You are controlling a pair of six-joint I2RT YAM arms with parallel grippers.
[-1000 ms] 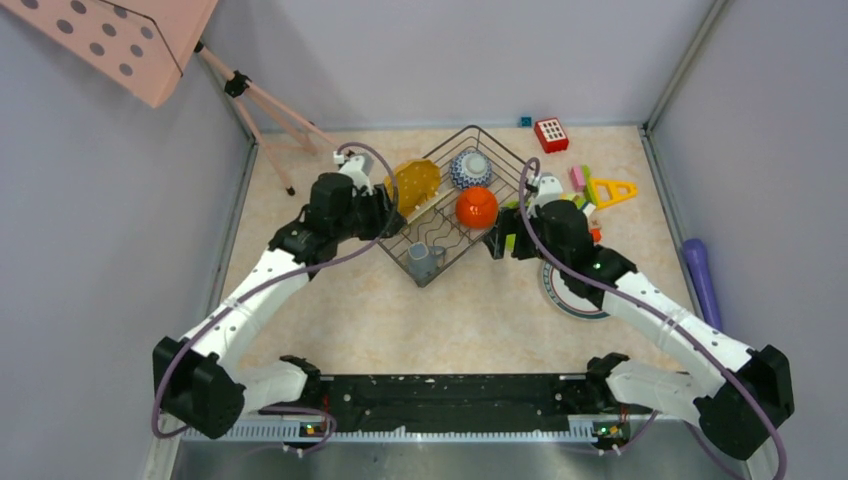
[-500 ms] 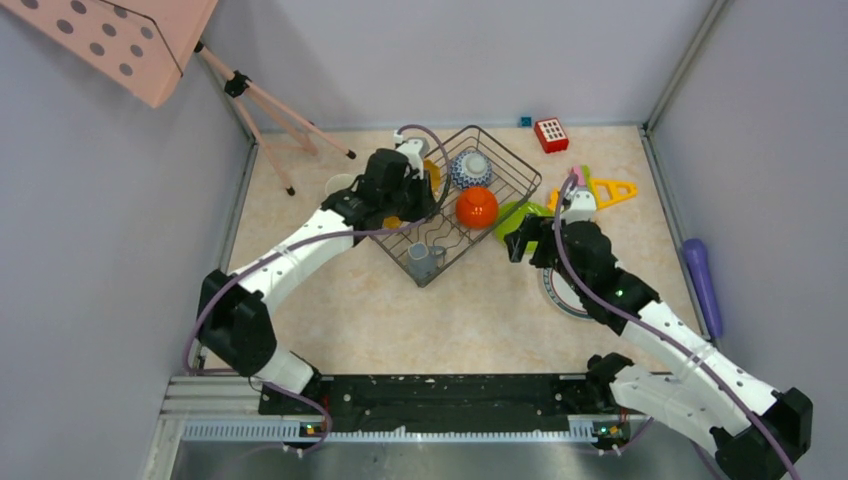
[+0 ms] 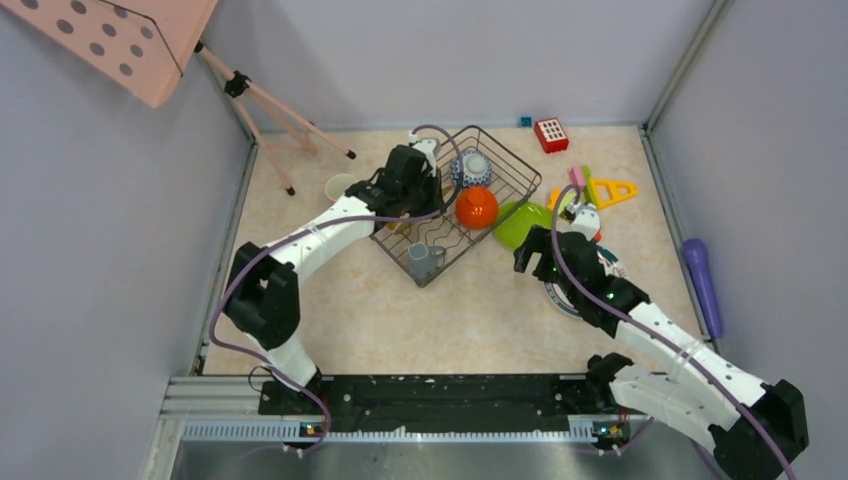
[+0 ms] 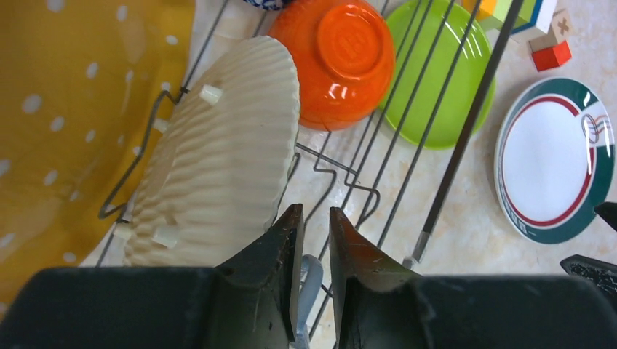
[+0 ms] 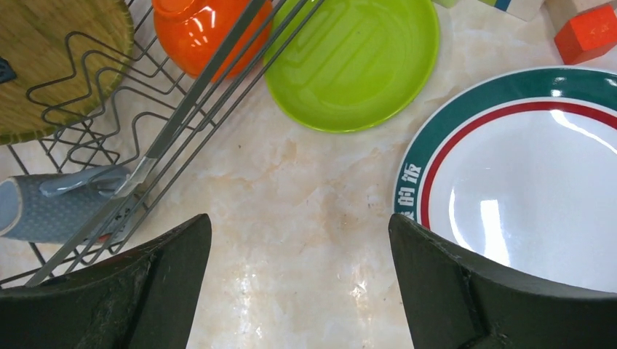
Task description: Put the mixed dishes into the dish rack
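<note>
**Top view.** A rectangular dark wire dish rack (image 3: pixel 505 155) stood at 12 o'clock on the marbled table (image 3: pixel 470 320). It held:
- an upturned orange-red bowl (image 3: pixel 477 207)
- a blue patterned bowl (image 3: pixel 473 167)
- a grey mug (image 3: pixel 422 260)

Outside it were:
- a round lime green plate (image 3: pixel 520 225), flat against the rack's 3 o'clock side
- a white green-rimmed plate (image 3: pixel 560 297) at 4 o'clock, partly hidden
- a pale pink mug (image 3: pixel 340 186) at 9 o'clock

**Left wrist view.** The left fingers (image 4: pixel 287 240) were nearly together over the rack, with nothing between them. At their 10 o'clock a ribbed cream scalloped plate (image 4: pixel 225 145) stood among the wavy wires. A dotted yellow scalloped plate (image 4: pixel 73 94) lay beyond it; whether it was seated could not be told.

**Right wrist view.** The right fingers (image 5: pixel 167 254) were wide apart and empty over bare table, with the lime plate at 12 o'clock.

**Handling note.** The lime plate was probably next. It would be best pinched at the rim away from the wires, lifted clear of the rack wall, and slotted upright once the left fingers were out.
</note>
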